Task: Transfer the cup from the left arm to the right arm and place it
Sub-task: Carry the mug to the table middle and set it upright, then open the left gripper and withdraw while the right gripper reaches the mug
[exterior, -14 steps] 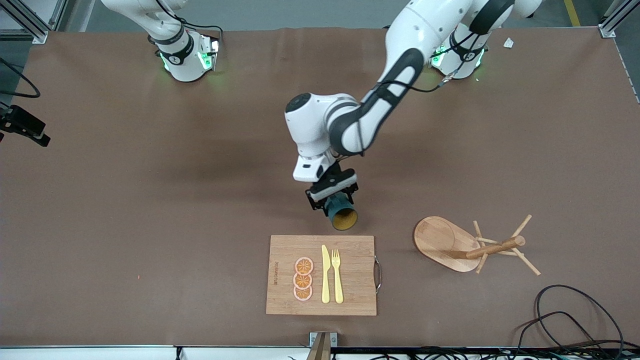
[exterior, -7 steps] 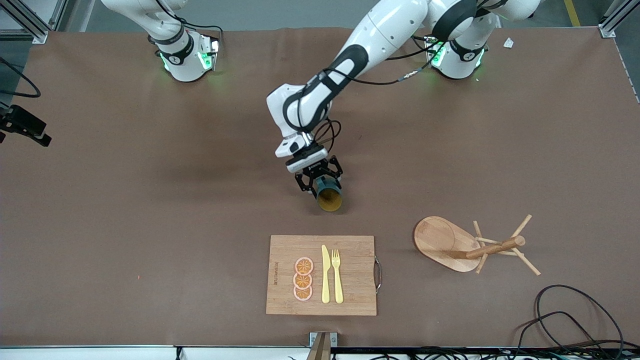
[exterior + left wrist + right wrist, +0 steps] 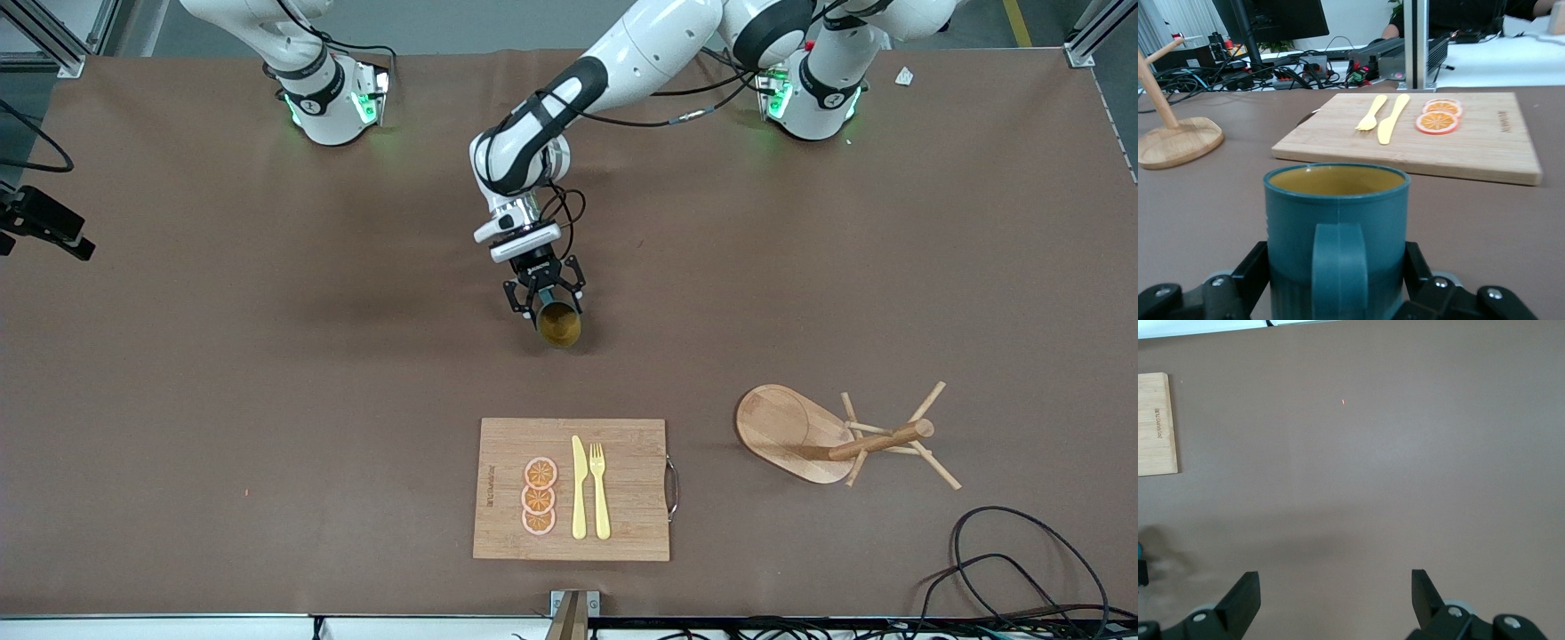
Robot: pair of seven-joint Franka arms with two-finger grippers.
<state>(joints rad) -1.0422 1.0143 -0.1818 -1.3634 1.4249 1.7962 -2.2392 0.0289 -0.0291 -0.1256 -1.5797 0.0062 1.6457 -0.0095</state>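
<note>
The dark teal cup [image 3: 558, 324] with a mustard-yellow inside is held upright in my left gripper [image 3: 544, 299], low over the bare table between the robots' bases and the cutting board. In the left wrist view the cup [image 3: 1337, 227] fills the foreground with its handle toward the camera, and the left gripper [image 3: 1337, 270] has its black fingers [image 3: 1255, 269] pressed on both sides of the cup's lower wall. My right gripper [image 3: 1335, 595] is open and empty over bare brown table. It shows at the left edge of the front view.
A bamboo cutting board [image 3: 622, 524] with three orange slices [image 3: 539, 496], a yellow knife [image 3: 579, 487] and a yellow fork [image 3: 600, 489] lies nearer the front camera. A wooden mug tree [image 3: 831, 434] lies toward the left arm's end. Cables [image 3: 1013, 569] lie at that front corner.
My left gripper has carried the cup away from the cutting board toward the robots' bases, slightly toward the right arm's end, and lower. The arm has drawn back.
</note>
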